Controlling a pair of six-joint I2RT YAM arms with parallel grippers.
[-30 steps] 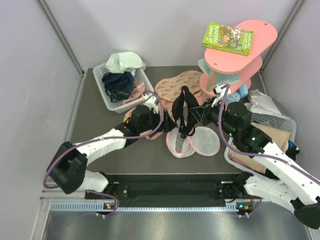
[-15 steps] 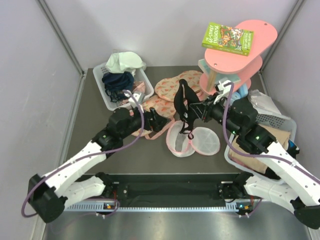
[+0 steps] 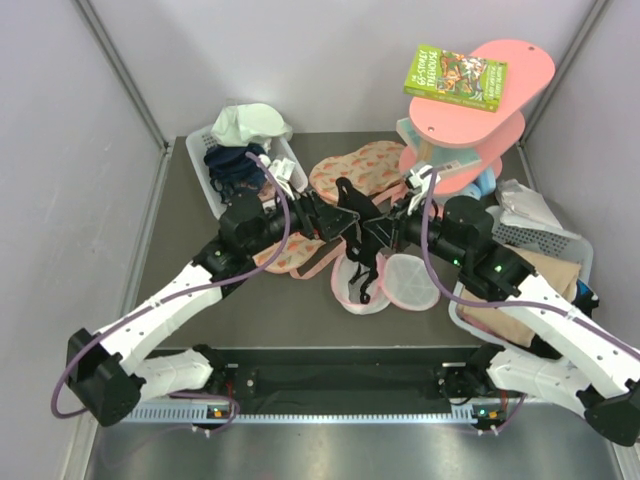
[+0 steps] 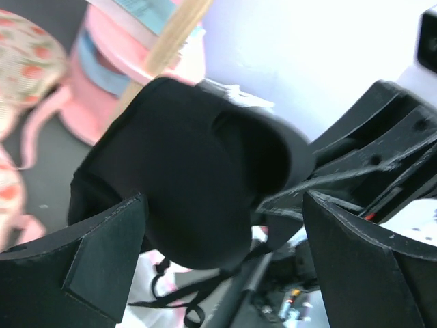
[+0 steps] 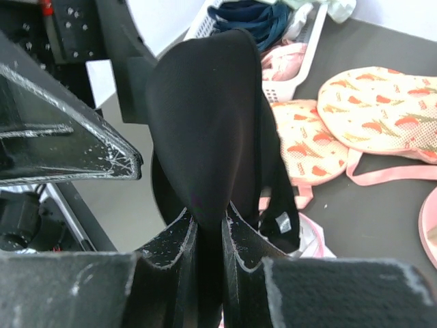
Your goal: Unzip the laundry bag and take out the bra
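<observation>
Even, diffuse light fills the top view, leaving only soft, faint shadows on the dark table (image 3: 300, 310). In the left wrist view the wall (image 4: 307, 48) behind is blown out to white, and the black bra (image 4: 184, 184), close to the lens, is blurred and nearly featureless. The right wrist view renders the fruit-print fabric (image 5: 382, 102) sharply.

Over on the bench (image 3: 185, 270), the pink tiered stand (image 3: 470, 130) sits at the back right, a green book (image 3: 455, 77) lying flat on its top shelf. Just left of the stand, pink fruit-print fabric pieces (image 3: 365, 165) lie spread out. Well to its left, a white basket (image 3: 203, 180) holds a navy garment (image 3: 232, 165) and a pale cloth (image 3: 250, 122). Nearer than the stand, a second basket (image 3: 555, 243) holds something tan (image 3: 545, 272).
</observation>
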